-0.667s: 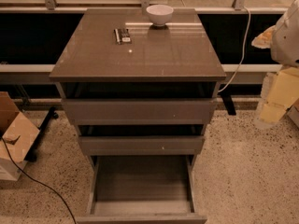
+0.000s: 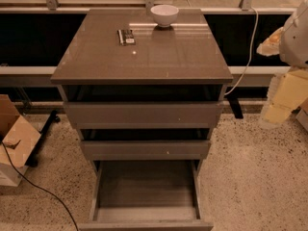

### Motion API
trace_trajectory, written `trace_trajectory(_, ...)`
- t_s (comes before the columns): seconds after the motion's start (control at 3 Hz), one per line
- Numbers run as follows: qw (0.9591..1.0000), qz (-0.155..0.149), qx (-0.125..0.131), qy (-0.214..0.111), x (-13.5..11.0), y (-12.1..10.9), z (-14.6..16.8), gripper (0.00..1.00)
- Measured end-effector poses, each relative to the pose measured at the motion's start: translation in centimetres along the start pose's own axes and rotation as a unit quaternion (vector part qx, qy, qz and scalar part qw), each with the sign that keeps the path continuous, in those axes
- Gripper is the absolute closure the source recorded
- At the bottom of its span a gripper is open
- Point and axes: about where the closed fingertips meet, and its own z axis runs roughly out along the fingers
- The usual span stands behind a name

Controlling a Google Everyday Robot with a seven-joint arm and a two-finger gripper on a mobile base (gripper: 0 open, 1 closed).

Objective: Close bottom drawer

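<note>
The bottom drawer (image 2: 144,189) stands pulled out; the gripper (image 2: 281,97) hangs well right, mostly open; best meet the front mid-width, pushing straight in.

The robot arm (image 2: 294,35) is white and round (like a smooth shell). Its gripper (image 2: 276,107), right of the cabinet (image 2: 144,52), is pale yellow and blocky.
</note>
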Motion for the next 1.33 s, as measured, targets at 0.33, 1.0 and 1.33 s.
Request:
trace_trajectory(0.33,0.9998,-0.011,-0.008,-0.015,0.2,1.0,2.3,0.46)
trace_trajectory(1.0,0.9981,-0.02,-0.015,-0.057,2.1,2.8,9.5,0.92)
trace_trajectory(1.33,0.9968,-0.008,-0.008,-0.079,4.0,2.5,14.8,1.0)
